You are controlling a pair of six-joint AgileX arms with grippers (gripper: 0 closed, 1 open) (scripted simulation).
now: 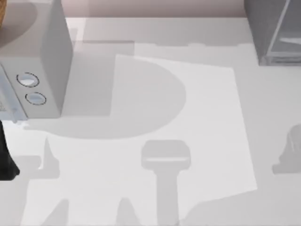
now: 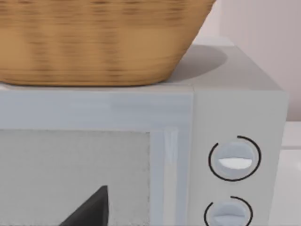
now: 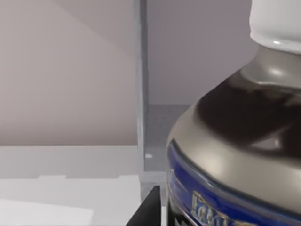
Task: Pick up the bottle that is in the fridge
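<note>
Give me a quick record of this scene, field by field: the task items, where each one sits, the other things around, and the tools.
bottle: very close in the right wrist view; white cap, dark shoulders, blue-banded label
fridge: far right corner of the table, dark grey, see-through panel
microwave: far left of the table, light grey, two round dials
basket: woven, sitting on top of the microwave
table: pale surface crossed by arm shadows
left tool: a dark finger tip faces the microwave door
right tool: a dark finger tip beside the bottle

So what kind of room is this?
Probably a pretend kitchen: a microwave with two round dials and a wicker basket on top, a see-through-door fridge, and a white-capped bottle.
</note>
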